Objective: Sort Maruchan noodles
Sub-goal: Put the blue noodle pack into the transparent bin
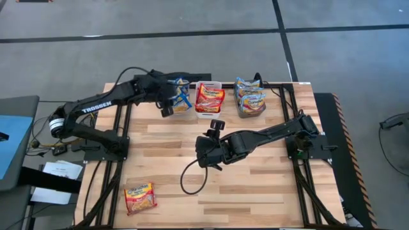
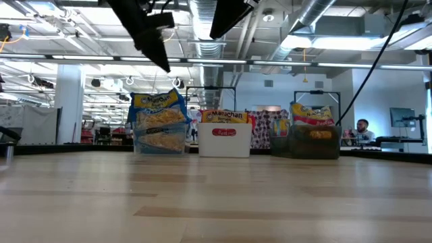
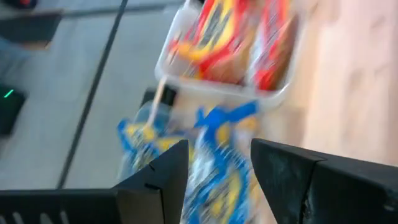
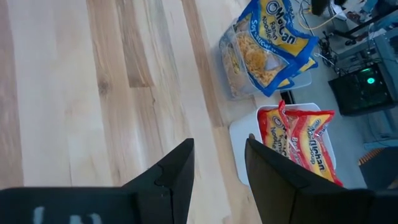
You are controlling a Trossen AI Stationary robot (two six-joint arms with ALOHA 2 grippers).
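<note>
We find the left hand (image 1: 171,102) above the clear bin (image 1: 181,107) at the far edge of the surface (image 1: 255,185), fingers spread, nothing between them. Blue packets (image 1: 181,89) stand in that bin. Beside it, the white bin (image 1: 209,110) holds red packets (image 1: 209,97); farther right, the grey bin (image 1: 251,112) holds light-blue, yellow and pink packets (image 1: 250,94). The right hand (image 1: 211,156) hangs over mid-surface, fingers spread and empty. We note one loose packet (image 1: 140,197) lying flat near the front left corner, well apart from both hands.
</note>
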